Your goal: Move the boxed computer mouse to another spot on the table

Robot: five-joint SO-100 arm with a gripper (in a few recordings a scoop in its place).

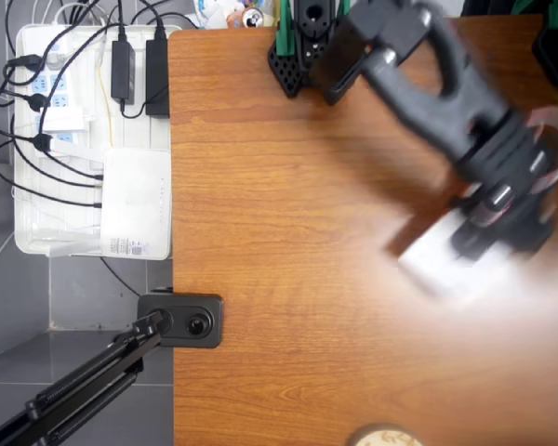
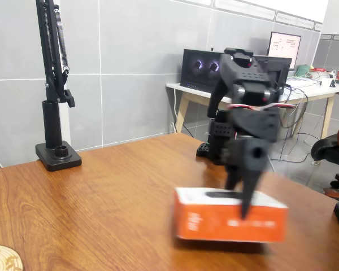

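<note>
The black two-finger gripper (image 2: pixel 244 195) is clamped over the flat white box with an orange-red side (image 2: pixel 230 222). Both are motion-blurred above the glossy reddish-brown wooden table (image 2: pixel 101 197).

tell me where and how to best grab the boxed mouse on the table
Grip the boxed mouse across its short width, fingers on the two long side faces, coming straight down from above. It lies flat on the table, so only the bottom is blocked. The gripper sits over it that way.
</note>
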